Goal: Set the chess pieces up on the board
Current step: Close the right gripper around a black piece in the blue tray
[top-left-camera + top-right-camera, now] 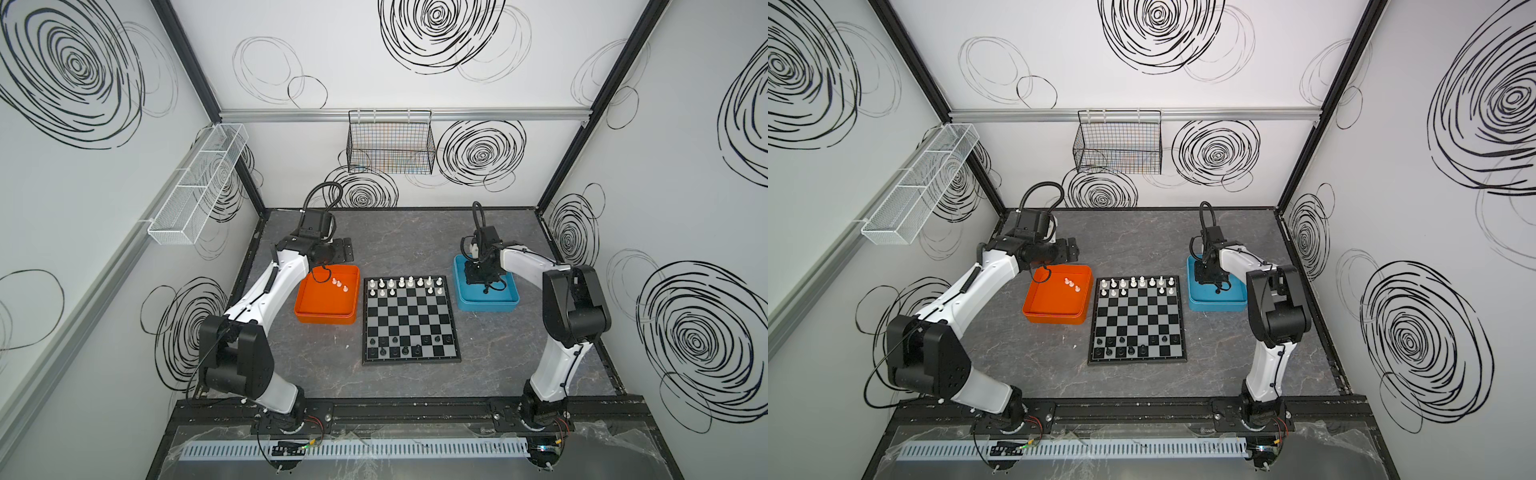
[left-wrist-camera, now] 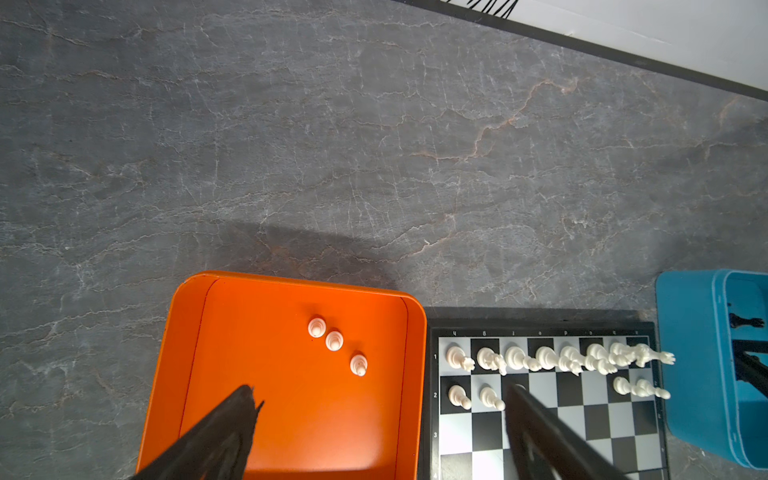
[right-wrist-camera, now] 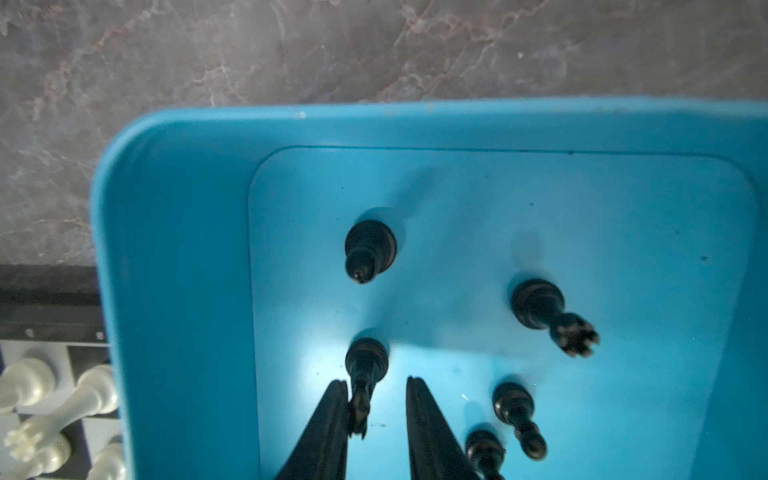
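In both top views the board [image 1: 409, 320] lies mid-table, with white chess pieces [image 1: 401, 283] on its far rows and black chess pieces [image 1: 405, 351] on its near rows. An orange tray [image 1: 324, 318] sits just left of the board and a blue tray [image 1: 486, 306] to its right.

In the left wrist view, the left gripper [image 2: 382, 390] gapes wide beside the board, above three white pawns [image 2: 334, 340] in the orange tray.

In the right wrist view, the right gripper [image 3: 375, 382] is inside the blue tray. Its jaws are apart, straddling a black piece [image 3: 365, 361] that touches one finger.

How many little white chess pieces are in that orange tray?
3. The white pieces line up diagonally in the orange tray: one, a second right beside it, a third slightly apart, nearer the board. None appears hidden.
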Controlling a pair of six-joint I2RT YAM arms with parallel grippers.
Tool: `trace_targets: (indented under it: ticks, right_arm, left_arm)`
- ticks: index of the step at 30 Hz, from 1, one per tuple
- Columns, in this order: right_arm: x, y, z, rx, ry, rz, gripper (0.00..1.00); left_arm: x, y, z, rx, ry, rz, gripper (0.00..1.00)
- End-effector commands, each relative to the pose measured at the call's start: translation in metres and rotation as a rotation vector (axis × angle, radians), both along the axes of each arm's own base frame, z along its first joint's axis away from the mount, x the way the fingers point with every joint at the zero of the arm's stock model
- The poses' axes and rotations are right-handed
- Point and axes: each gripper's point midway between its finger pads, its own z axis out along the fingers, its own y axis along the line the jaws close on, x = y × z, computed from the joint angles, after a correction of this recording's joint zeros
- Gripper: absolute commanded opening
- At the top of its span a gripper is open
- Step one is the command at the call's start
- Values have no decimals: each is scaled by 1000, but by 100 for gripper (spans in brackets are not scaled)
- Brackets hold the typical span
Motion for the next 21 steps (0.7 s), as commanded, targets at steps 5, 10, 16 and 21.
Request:
trace_targets:
  ticks: [5,10,16,21]
  right_arm:
    - [7,8,3,14,-25,22,20]
    - [5,9,0,20,-17,24,18]
    - [5,8,-2,15,0,20,19]
    - [3,6,-4,10,5,15,19]
  left_arm:
    - [8,2,-1,-12,-16,9,96]
    - [9,0,1,-16,-19,6,96]
    - [8,-1,1,-18,-19,4,96]
    - [8,-1,0,-19,-16,3,96]
